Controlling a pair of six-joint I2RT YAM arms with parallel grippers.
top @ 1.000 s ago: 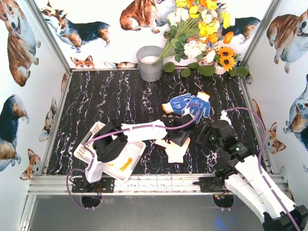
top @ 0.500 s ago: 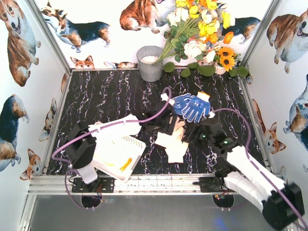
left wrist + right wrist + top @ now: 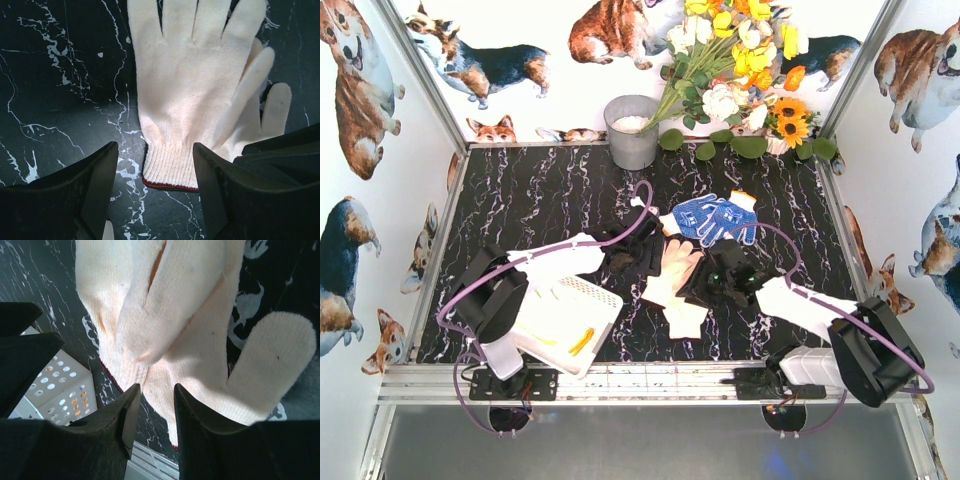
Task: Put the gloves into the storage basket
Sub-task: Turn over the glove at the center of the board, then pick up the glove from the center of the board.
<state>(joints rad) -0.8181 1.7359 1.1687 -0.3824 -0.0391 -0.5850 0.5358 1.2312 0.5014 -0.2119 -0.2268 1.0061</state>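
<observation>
Left gripper [image 3: 155,150]: half open, empty, just above cuff of cream glove [image 3: 190,90]. Right gripper [image 3: 156,390]: nearly closed over cream gloves [image 3: 165,315], hold impossible to tell; basket [image 3: 60,385] near one side.

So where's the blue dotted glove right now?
In the top view, the blue dotted glove lies right of centre, just beyond the cream gloves, nearer the flowers.

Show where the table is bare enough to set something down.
Bare table lies far left, bordered by the bucket, the left wall and the storage basket; a smaller patch sits between the flowers and the right arm. The centre is crowded: left tool and right tool meet over the cream gloves, blue gloves behind.
</observation>
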